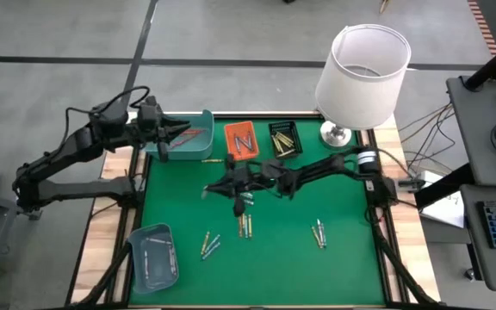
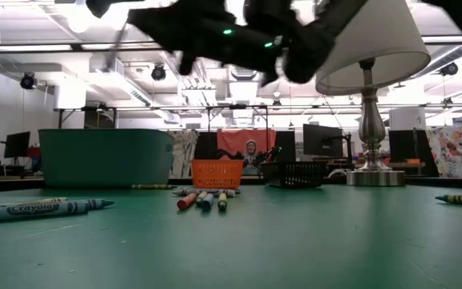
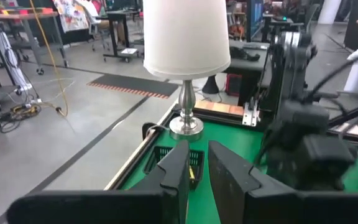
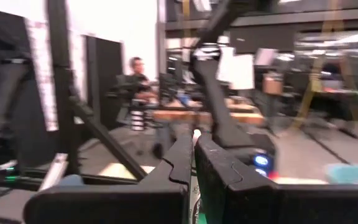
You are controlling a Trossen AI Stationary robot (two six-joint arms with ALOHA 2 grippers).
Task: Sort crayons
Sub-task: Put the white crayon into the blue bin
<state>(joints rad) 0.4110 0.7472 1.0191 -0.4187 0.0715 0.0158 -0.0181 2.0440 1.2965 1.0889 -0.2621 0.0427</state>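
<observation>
Across the green worktop [image 1: 351, 275] everything was pretty spread out. Biggest thing on it was the white lamp [image 1: 362, 76], parked at the far right corner. Next down in size, the teal tray [image 1: 198, 139] sat at the far left edge with a couple of crayons inside, and a second bluish tray [image 1: 154, 257] lay at the near left corner with some pale sticks in it. Between the teal tray and the lamp were the small orange tray [image 1: 240, 140] and the black tray [image 1: 284, 139], both along the far edge and both holding a few crayons.

Left gripper [image 1: 182, 132] hung over the teal tray, fingers only a narrow gap apart, and I couldn't make out anything between them. Right gripper [image 1: 214, 186] was out over the middle of the worktop, raised above it and clenched tight, with what looked like something thin and pale at its tips, but I couldn't tell for sure.

As for the loose crayons, they lay on the mat in four little bunches: two [image 1: 246, 226] near the centre just by the right gripper, one [image 1: 209, 246] toward the near left, and one [image 1: 319, 233] off to the right, only that last one well apart from the rest, plus a lone yellow crayon by the teal tray.
</observation>
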